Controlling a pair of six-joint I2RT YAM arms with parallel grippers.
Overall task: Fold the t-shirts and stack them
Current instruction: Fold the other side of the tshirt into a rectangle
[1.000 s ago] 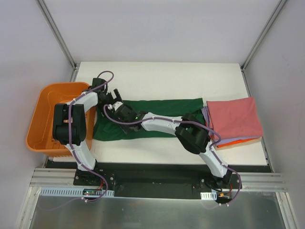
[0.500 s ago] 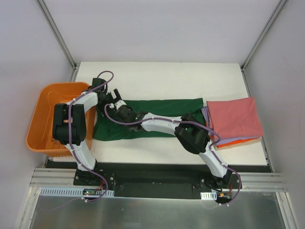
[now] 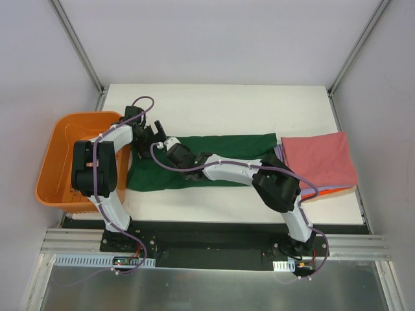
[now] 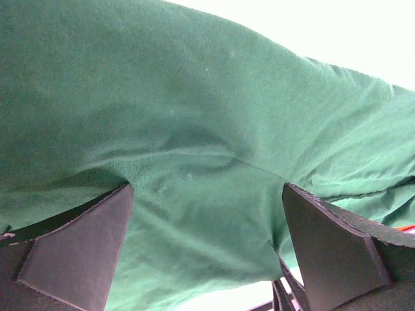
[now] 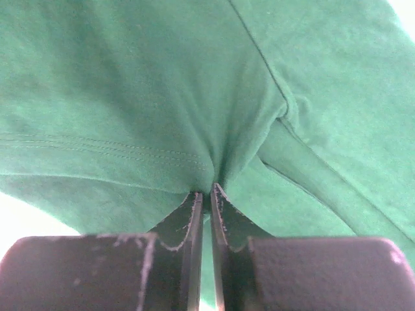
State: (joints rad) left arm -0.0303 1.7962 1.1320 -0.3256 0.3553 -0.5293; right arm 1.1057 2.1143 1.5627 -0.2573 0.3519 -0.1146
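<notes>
Right wrist view had my right gripper (image 5: 207, 192) clenched on a pinch of the dark green t-shirt (image 5: 130, 91). The cloth puckered into the closed tips just beside a stitched hem, a hold fit for lifting that end over into a fold. My left gripper (image 4: 206, 194) hung spread wide over the same shirt, grasping nothing; whether its tips touched the cloth I could not tell from so close. From above, the shirt lay as a long band across the white table (image 3: 214, 103), its right end just beside the pink-topped stack of folded t-shirts (image 3: 318, 162).
</notes>
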